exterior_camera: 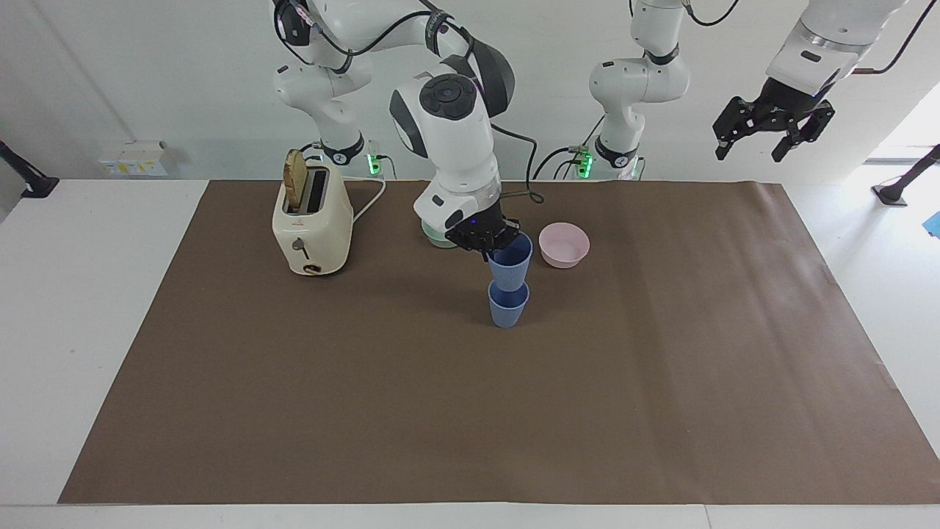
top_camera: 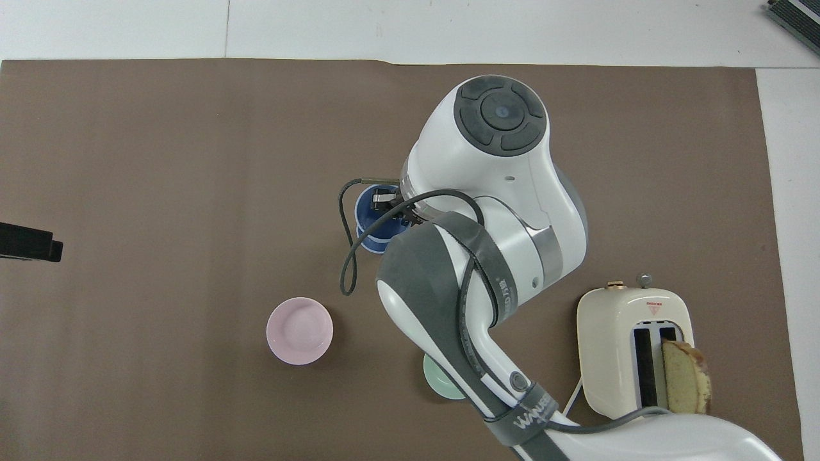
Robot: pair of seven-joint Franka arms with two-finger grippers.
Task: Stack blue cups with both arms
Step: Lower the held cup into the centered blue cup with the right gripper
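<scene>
Facing view, across from the toaster end. Toaster (exterior_camera: 312,228) sits at 9 o'clock of the cups, well apart, so no risk there. My right gripper (exterior_camera: 489,248) is shut on the rim of the top cup (exterior_camera: 512,266), pinching the toaster-side wall. The cup's base is at the mouth of the bottom cup (exterior_camera: 507,310), which stands mid-table; can't tell if it's seated.

Risks:
- The one-sided pinch tilts the top cup, its base catches the rim & tips the bottom cup toward the pink bowl (exterior_camera: 564,253) at 1 o'clock.
- Letting go too high = it bounces out.

My left gripper (exterior_camera: 750,150), fingers wide apart & empty, waits high at 2 o'clock.
</scene>
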